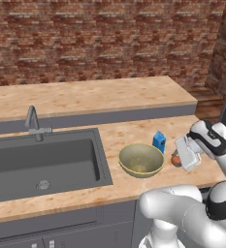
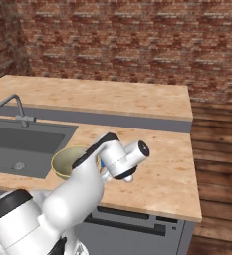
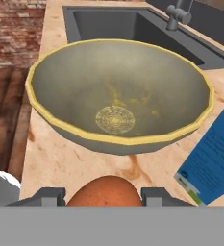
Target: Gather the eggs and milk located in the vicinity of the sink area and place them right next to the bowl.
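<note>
The gripper (image 3: 104, 196) is clamped on a brown egg (image 3: 105, 191), holding it low over the table (image 1: 134, 131) just beside the bowl (image 3: 118, 96); the blue milk (image 3: 212, 163) stands near.

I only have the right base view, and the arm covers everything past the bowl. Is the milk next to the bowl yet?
Observer: Yes. The left base view shows the blue milk carton standing upright on the counter, just behind the bowl at its right side.
Operator: Good. And the egg? I can't see the fingers at all.
Observer: In the hand view a brown egg sits between the two fingertips of the gripper, which look closed on it, just short of the bowl's near rim.
</note>
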{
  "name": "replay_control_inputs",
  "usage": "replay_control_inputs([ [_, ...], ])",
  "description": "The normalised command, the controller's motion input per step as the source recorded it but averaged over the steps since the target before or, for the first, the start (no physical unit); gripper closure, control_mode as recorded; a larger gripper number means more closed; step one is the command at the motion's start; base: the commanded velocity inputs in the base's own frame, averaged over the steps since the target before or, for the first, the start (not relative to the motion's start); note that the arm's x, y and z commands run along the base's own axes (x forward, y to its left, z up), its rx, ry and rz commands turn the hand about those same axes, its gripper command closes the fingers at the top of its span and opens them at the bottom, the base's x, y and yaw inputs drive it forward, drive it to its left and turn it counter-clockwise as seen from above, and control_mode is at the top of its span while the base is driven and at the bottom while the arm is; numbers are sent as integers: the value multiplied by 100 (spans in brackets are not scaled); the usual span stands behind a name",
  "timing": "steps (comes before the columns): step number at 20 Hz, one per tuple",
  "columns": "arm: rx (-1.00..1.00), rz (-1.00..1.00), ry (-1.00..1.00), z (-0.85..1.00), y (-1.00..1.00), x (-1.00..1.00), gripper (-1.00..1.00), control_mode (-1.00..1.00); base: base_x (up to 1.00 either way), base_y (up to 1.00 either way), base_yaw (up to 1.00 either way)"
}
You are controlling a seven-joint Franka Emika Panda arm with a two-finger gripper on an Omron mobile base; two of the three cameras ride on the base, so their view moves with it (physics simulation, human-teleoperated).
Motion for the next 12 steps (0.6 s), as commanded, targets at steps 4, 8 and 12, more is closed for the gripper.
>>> replay_control_inputs([
  [4,0,0,2,-9,3,10,100,-100,0,0,0],
  [8,0,0,1,-17,3,9,100,-100,0,0,0],
  [12,0,0,0,-19,3,14,100,-100,0,0,0],
])
